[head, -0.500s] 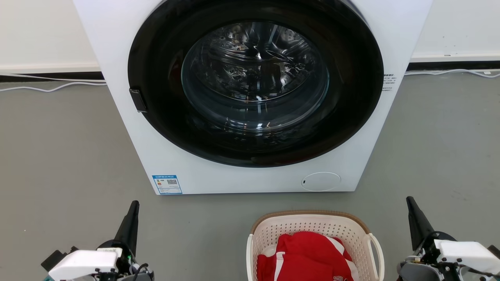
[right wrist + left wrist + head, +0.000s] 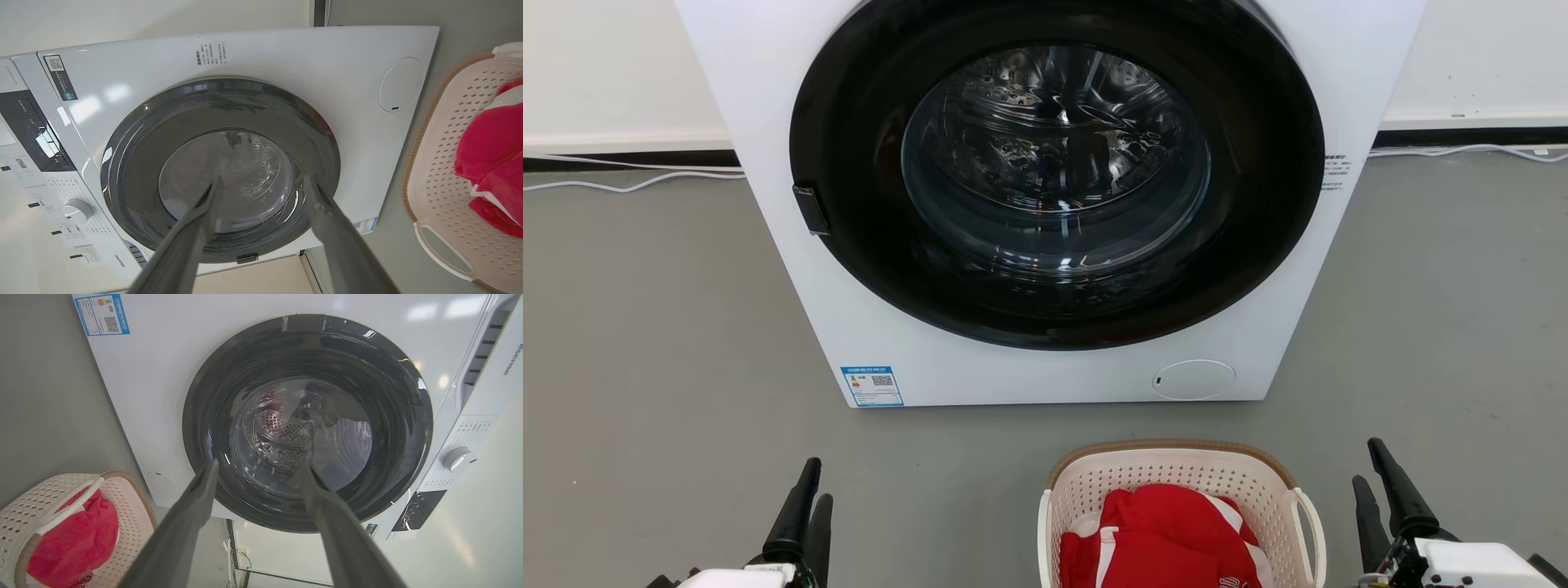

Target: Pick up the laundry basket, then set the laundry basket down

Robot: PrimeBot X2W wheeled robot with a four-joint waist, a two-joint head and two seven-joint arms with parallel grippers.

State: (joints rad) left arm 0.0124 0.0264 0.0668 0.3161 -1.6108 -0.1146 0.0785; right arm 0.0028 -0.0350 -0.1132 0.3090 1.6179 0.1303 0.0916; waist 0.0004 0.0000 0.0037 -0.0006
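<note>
Both grippers have sunk lower in the head view since half a second ago, and each has opened so that I now see two dark fingers where I saw a single one before; the camera itself has not shifted. My left gripper sits at the lower left, fingers pointing up and away, well apart from the laundry basket. My right gripper sits at the lower right, near the basket's right loop handle but not touching it. From the left wrist view, the left gripper has its fingers spread wide with nothing between them, aimed at the dark round door of the washing machine. The right wrist view shows the same for the right gripper: fingers spread, nothing held, pointing at the door glass. The laundry basket stands on the grey floor just in front of the washing machine's lower right corner, below the round filter cover, and between my two grippers though much closer to the right one. Its lower part is cut off by the bottom edge of the head view. A red garment with white trim lies bundled inside it. The blue energy label is at the machine's lower left, and a white cable runs along the floor by the wall.
</note>
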